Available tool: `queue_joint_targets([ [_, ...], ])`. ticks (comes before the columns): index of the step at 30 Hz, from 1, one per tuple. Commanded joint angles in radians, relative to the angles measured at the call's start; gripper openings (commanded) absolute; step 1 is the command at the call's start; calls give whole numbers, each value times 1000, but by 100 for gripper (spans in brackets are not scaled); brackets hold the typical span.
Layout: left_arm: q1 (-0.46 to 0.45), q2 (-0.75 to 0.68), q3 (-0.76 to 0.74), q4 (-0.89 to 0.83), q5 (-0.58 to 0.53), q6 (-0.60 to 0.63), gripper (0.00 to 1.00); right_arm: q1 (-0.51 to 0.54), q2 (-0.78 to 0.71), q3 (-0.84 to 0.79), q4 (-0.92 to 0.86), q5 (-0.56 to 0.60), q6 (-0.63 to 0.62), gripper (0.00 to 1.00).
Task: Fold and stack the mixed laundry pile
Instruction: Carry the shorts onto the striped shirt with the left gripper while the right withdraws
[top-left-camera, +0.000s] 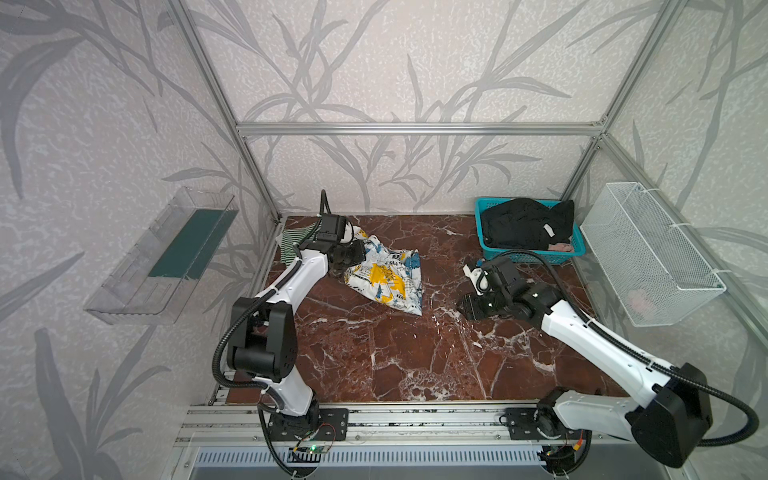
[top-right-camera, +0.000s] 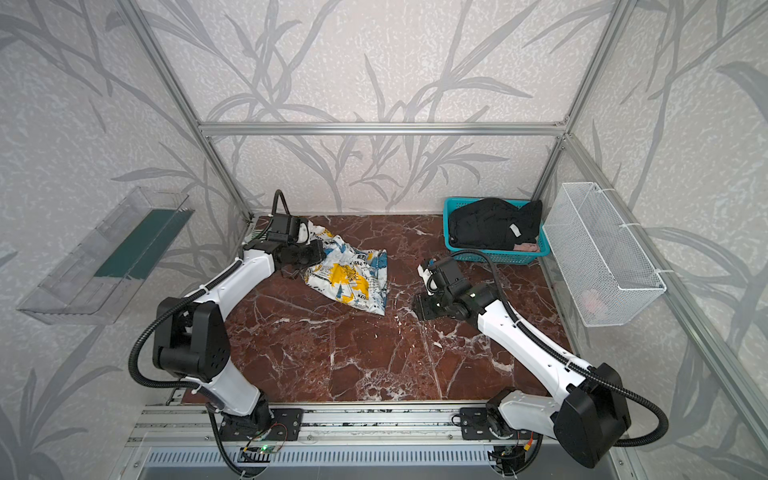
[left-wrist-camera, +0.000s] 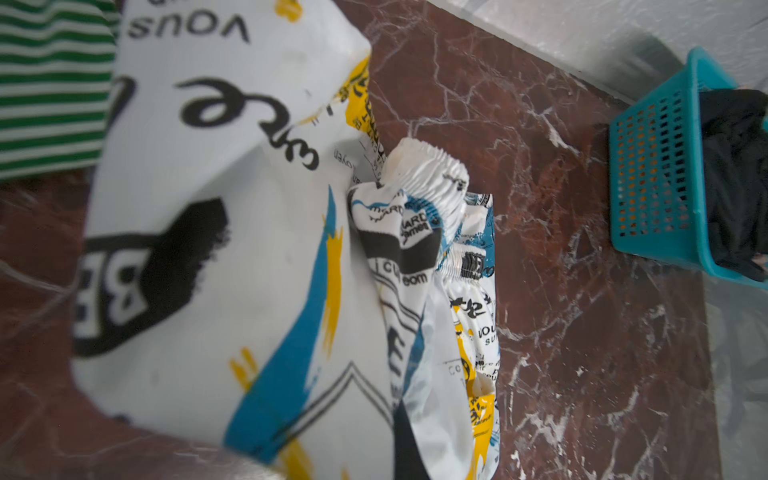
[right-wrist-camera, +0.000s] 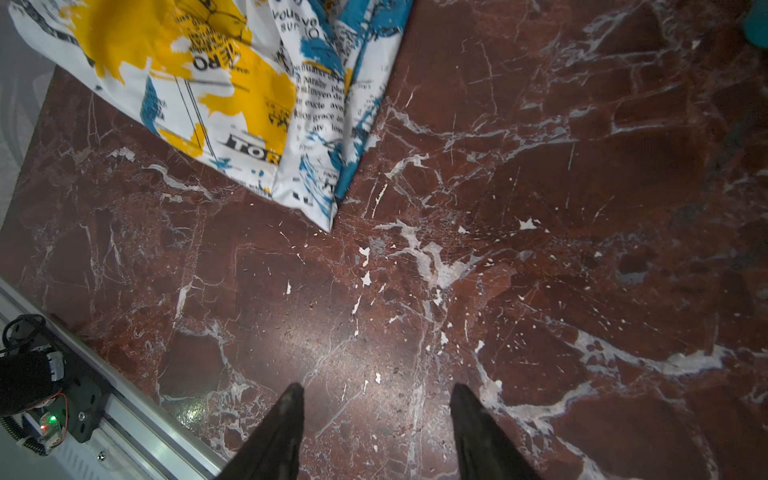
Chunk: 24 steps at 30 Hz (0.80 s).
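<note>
A white garment with blue, yellow and black print (top-left-camera: 386, 278) (top-right-camera: 353, 278) lies crumpled on the marble table at the back left. My left gripper (top-left-camera: 355, 252) (top-right-camera: 313, 253) is shut on its upper left edge. In the left wrist view the printed cloth (left-wrist-camera: 208, 249) drapes over the jaws and hides them. A green-and-white striped garment (top-left-camera: 291, 243) (left-wrist-camera: 50, 83) lies behind the left wrist in the back left corner. My right gripper (top-left-camera: 465, 308) (right-wrist-camera: 376, 388) hangs open over bare marble, right of the printed garment's lower corner (right-wrist-camera: 324, 208). A black garment (top-left-camera: 523, 222) and a small pinkish one (top-left-camera: 561, 247) lie in the teal basket.
The teal lattice basket (top-left-camera: 532, 257) (left-wrist-camera: 652, 174) stands at the back right of the table. A white wire mesh basket (top-left-camera: 648, 253) hangs on the right wall with something pale pink (top-left-camera: 638, 299) inside. A clear plastic tray (top-left-camera: 162, 257) hangs on the left wall.
</note>
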Motion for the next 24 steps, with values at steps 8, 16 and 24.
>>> queue_joint_targets([
  [8,162,259,538,-339,-129,219,0,-10,-88,-70,4,-7,22,57],
  [16,216,572,1130,-629,-214,354,0,-10,-112,-81,16,-25,7,58],
  [24,212,646,1255,-620,61,411,0,-10,-121,-99,60,-61,5,58],
])
